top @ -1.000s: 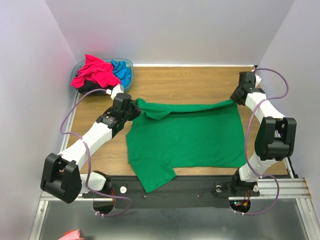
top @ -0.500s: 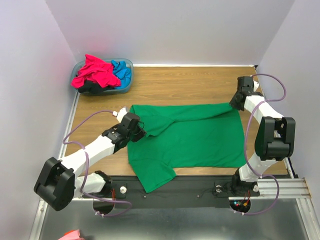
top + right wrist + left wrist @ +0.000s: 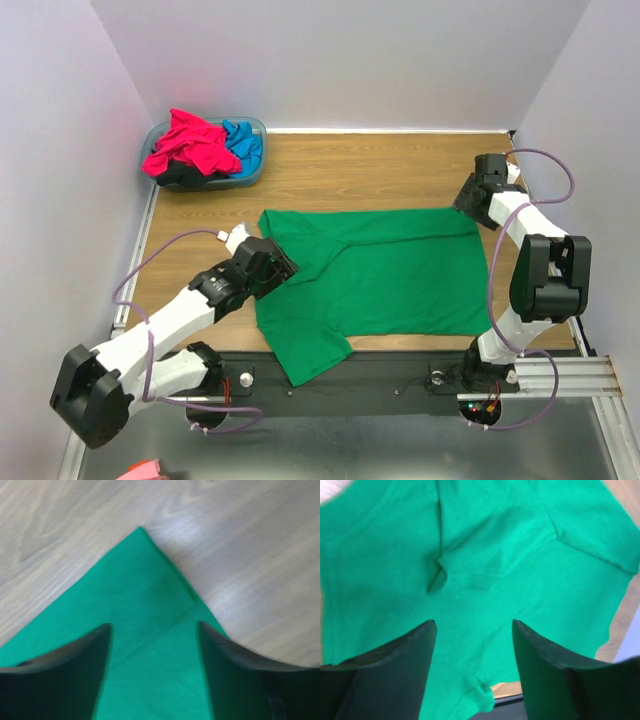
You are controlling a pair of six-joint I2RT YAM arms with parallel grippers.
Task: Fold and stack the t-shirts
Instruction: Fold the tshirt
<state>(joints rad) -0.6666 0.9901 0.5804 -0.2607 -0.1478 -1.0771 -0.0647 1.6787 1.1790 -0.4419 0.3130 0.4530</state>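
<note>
A bright green t-shirt (image 3: 390, 275) lies spread flat on the wooden table, one sleeve hanging over the near edge. My left gripper (image 3: 276, 264) hovers open over its left side; in the left wrist view the gripper (image 3: 472, 630) has green cloth (image 3: 485, 570) below it and nothing between the fingers. My right gripper (image 3: 464, 200) stands open just above the shirt's far right corner (image 3: 142, 545); in the right wrist view the gripper (image 3: 154, 627) is empty. More t-shirts, magenta-pink (image 3: 190, 140), bright blue (image 3: 243, 142) and black (image 3: 175, 173), are heaped at the back left.
A translucent blue basin (image 3: 252, 176) holds that heap in the far left corner. Bare wood (image 3: 360, 170) lies between the shirt and the back wall. A black rail (image 3: 400, 372) runs along the near table edge. A pink scrap (image 3: 145, 468) lies below the table.
Both grippers were shut on the green shirt's far edge and have opened, letting it go. The cloth now lies flat. My left gripper drew back toward the near side.
</note>
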